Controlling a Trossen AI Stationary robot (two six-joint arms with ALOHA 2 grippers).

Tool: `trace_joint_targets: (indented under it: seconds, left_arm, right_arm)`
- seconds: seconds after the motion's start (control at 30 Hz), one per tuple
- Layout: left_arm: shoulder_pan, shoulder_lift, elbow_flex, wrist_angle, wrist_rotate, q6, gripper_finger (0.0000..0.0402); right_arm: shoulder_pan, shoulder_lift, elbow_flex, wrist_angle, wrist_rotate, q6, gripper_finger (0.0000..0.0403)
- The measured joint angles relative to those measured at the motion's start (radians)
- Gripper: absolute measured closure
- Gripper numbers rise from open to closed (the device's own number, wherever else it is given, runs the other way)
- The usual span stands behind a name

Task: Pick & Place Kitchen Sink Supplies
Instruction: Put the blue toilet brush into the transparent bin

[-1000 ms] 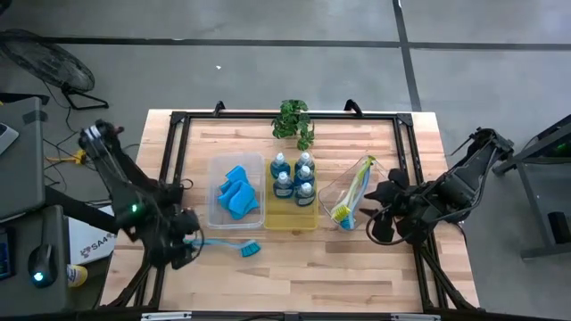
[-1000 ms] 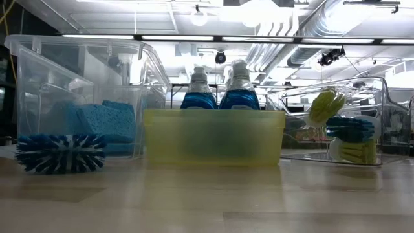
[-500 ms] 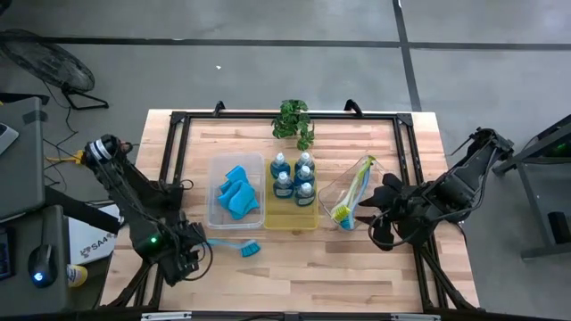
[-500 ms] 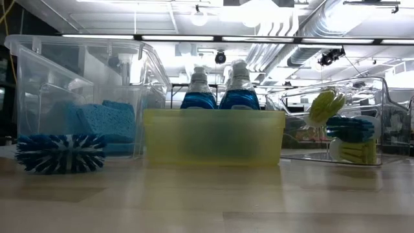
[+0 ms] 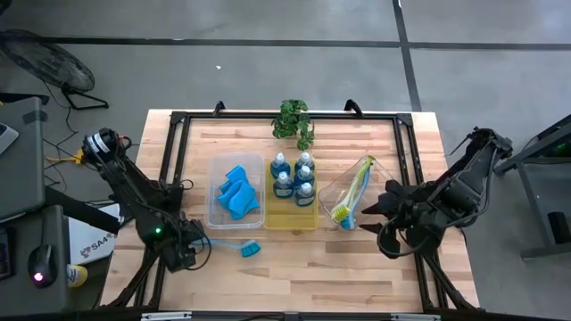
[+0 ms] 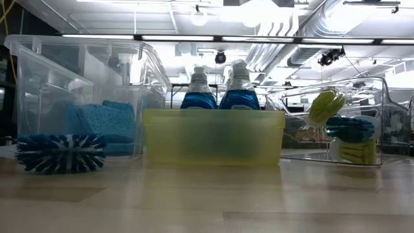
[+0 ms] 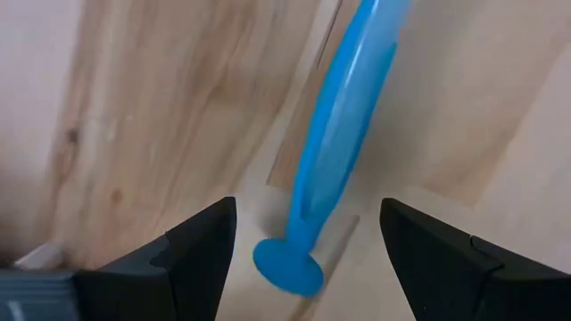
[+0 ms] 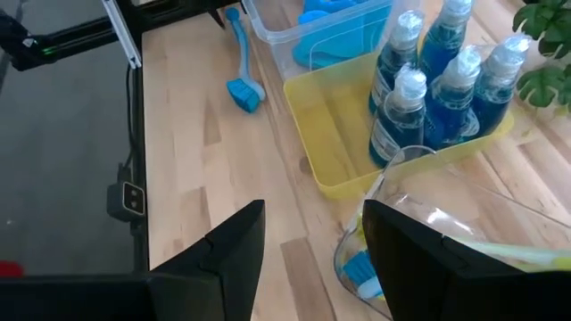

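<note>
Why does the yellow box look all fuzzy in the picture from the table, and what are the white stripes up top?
Low view: the yellow tray is made of cloudy, half-clear plastic, so it looks hazy; the bright stripes are ceiling lights, glaring.

Blue dish brush point(image 5: 234, 246) lies flat on the table point(image 5: 312, 267).

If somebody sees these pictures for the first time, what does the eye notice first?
Five blue soap bottles stand in the yellow tray at the table's middle, with blue sponges in the clear tray to its left. A blue brush lies loose on the wood in front, its handle end between the open fingers of the left gripper.
</note>
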Motion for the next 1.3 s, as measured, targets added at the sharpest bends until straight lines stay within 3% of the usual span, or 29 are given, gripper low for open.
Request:
trace_joint_targets:
  seconds: [0.33,0.8,1.13,1.3]
  left_arm:
    - [0.000,-0.007,-0.100,0.119,0.018,-0.001,0.0143]
    - [0.001,-0.002,-0.081,0.160,0.087,-0.023,0.0357]
    - [-0.008,-0.001,-0.046,0.387,0.232,-0.017,0.0357]
    - [-0.007,-0.001,-0.042,0.479,0.245,-0.057,0.0357]
  right_arm:
    - [0.003,0.000,0.000,0.024,-0.004,0.002,0.0219]
    - [0.003,0.000,0.000,0.011,-0.013,-0.001,0.0219]
    - [0.003,-0.036,0.000,0.005,-0.023,-0.001,0.0219]
    - [0.002,-0.057,0.000,0.005,-0.020,-0.024,0.0219]
